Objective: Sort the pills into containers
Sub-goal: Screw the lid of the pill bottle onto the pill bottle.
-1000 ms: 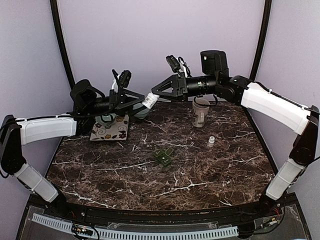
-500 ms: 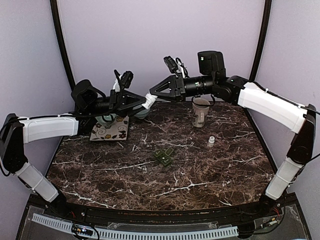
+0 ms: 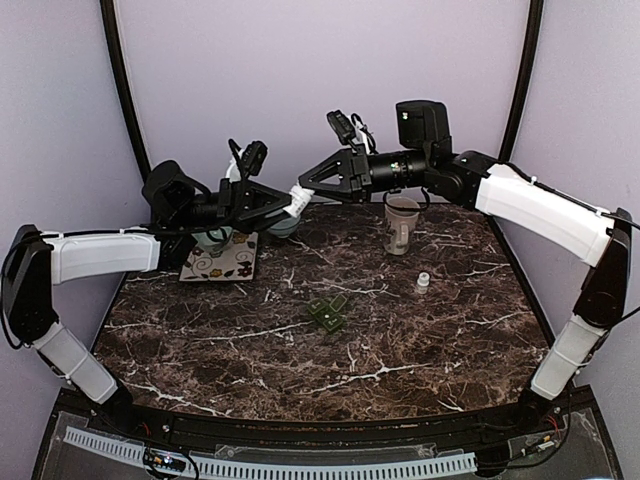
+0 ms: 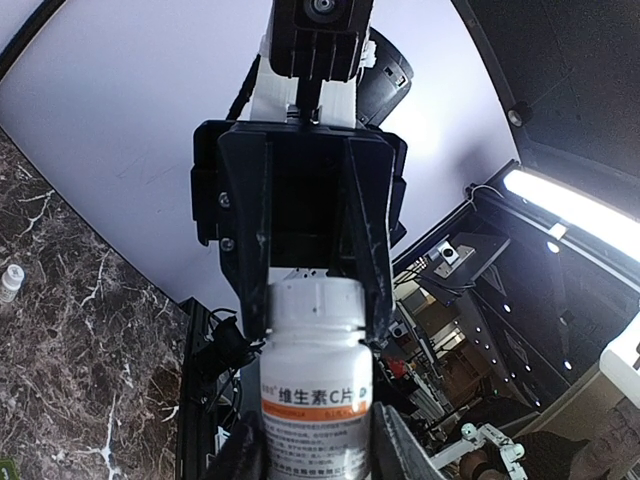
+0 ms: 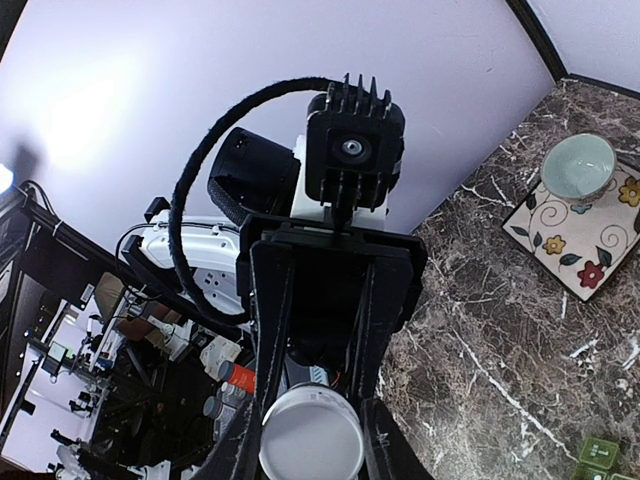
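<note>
Container box [image 3: 328, 315]: small, flat, dark green plastic, row of little compartments. Lies flat on marble table [image 3: 420, 350] approx mid-table, skewed diagonally, nothing touching it. Lid state too small to tell. Right wrist cam catches only a corner, bottom-right: squarish green cells.

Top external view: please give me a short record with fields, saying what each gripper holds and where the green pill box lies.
pill bottle: white, held in the air between both arms
left gripper: shut on the bottle's labelled body
right gripper: shut on the bottle's cap end
green pill box: on the table, near the middle, untouched
cream mug: farther back, right of the box
</note>
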`<state>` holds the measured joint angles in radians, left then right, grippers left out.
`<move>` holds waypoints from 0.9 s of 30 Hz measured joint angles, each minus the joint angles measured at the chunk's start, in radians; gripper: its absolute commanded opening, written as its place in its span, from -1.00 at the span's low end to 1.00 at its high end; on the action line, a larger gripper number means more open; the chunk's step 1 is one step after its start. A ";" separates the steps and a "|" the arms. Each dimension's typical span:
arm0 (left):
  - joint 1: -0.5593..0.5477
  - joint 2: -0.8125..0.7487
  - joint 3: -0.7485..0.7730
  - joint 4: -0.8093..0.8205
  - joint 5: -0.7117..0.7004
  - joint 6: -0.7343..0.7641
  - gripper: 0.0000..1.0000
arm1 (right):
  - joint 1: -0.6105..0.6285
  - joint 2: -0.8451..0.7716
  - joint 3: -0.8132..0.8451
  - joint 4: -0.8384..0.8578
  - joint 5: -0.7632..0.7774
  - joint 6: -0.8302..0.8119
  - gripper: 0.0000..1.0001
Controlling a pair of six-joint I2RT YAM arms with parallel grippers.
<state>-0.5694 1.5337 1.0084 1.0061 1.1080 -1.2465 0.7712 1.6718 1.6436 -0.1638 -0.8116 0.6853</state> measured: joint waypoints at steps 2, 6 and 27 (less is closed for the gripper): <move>0.000 0.003 0.001 0.003 0.000 0.000 -0.68 | 0.000 0.000 0.000 -0.001 0.001 0.000 -1.00; 0.000 0.004 0.013 -0.026 -0.002 0.031 -0.68 | 0.000 0.000 0.005 -0.009 0.008 -0.002 -1.00; -0.110 -0.164 0.164 -0.815 -0.509 0.800 -0.78 | -0.013 0.062 0.134 -0.163 0.126 -0.018 -1.00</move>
<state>-0.6796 1.3697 1.1728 0.1909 0.5987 -0.4461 0.7582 1.7340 1.7775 -0.3271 -0.6853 0.6670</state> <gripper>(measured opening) 0.340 0.263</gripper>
